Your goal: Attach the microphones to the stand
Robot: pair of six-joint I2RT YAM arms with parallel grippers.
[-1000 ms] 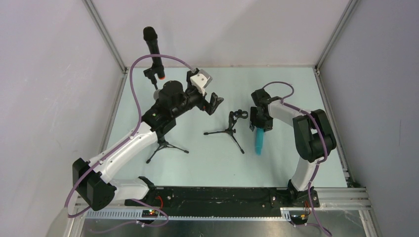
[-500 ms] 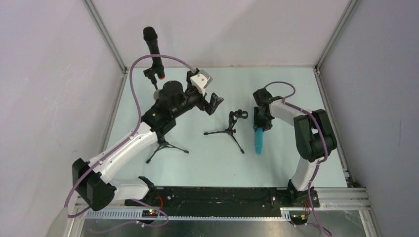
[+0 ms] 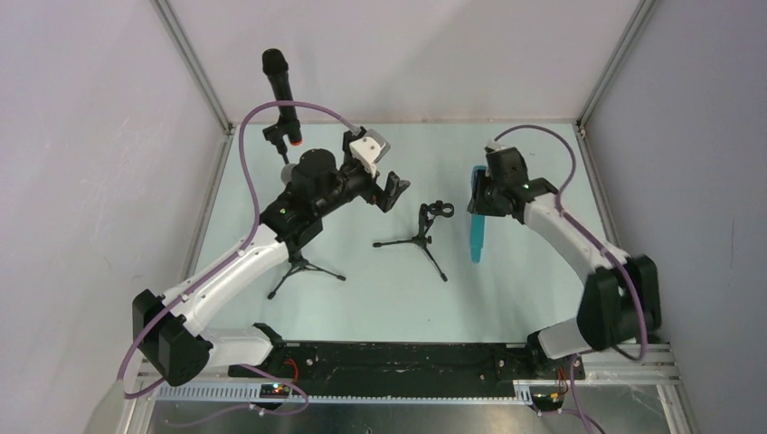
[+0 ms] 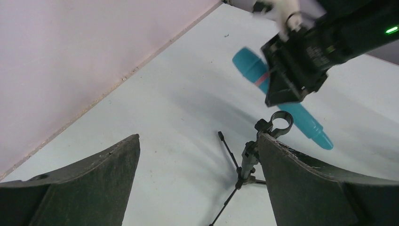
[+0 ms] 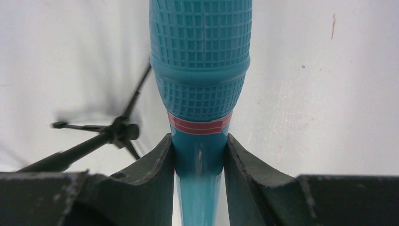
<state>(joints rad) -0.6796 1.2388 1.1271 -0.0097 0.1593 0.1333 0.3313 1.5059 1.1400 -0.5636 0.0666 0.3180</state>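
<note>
My right gripper [image 3: 482,204] is shut on the light blue microphone [image 3: 477,239], just below the pink band under its mesh head [image 5: 200,70]. The fingers [image 5: 157,162] press both sides of the handle, and the tail hangs towards the table. To its left stands a small black tripod stand [image 3: 423,233] with an empty clip [image 4: 281,121]. Left of this stand my left gripper [image 3: 394,192] hovers open, with nothing between its jaws [image 4: 197,141]. A black microphone [image 3: 279,86] with an orange end ring sits clipped in a taller stand at the back left.
The taller stand's tripod legs [image 3: 303,268] spread under my left arm. Grey walls with metal frame posts [image 3: 194,68] enclose the pale table [image 3: 380,289] at the left, the back and the right. The arm bases sit on a black rail [image 3: 398,357] at the near edge.
The right gripper has closed on the light blue microphone and raised it towards the back. The right arm's elbow has swung out to the right. The left arm has stayed still.
</note>
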